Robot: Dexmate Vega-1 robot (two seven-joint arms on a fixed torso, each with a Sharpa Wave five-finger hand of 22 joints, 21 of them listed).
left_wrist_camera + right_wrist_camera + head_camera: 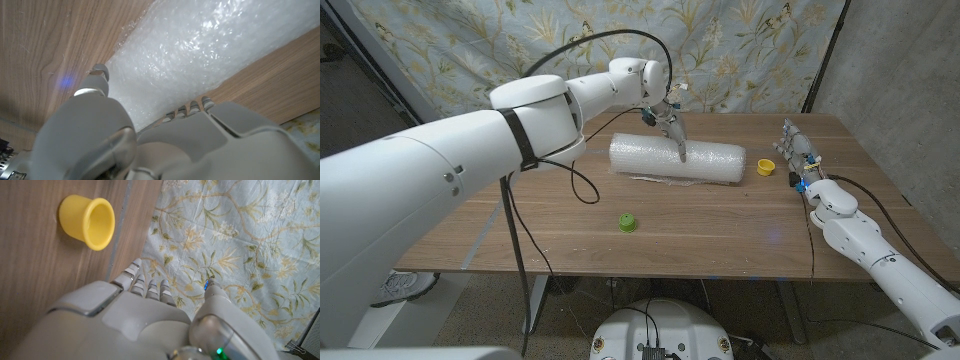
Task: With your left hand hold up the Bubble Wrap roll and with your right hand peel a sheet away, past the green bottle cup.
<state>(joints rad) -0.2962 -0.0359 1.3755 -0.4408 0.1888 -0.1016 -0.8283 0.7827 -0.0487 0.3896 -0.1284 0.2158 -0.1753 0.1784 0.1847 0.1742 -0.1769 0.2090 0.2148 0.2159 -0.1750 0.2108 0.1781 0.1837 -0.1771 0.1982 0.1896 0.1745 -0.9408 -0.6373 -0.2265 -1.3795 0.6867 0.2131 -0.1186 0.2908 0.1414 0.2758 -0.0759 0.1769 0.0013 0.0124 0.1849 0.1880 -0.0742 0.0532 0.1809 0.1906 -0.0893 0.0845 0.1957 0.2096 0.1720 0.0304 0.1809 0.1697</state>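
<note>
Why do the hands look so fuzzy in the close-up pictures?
Left wrist view: the grey left hand sits too near the lens and blurs, while the clear bubble wrap roll glints. Right wrist view: the right hand is soft, the small yellow plastic cup sharp.

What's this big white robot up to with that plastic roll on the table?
Its left hand has reached over the bubble wrap roll, fingers on top of it; the roll lies on the table, not lifted. Its right hand waits at the table's right side beside a yellow cup, holding nothing. A green cup sits nearer the front. No sheet is peeled yet.
</note>
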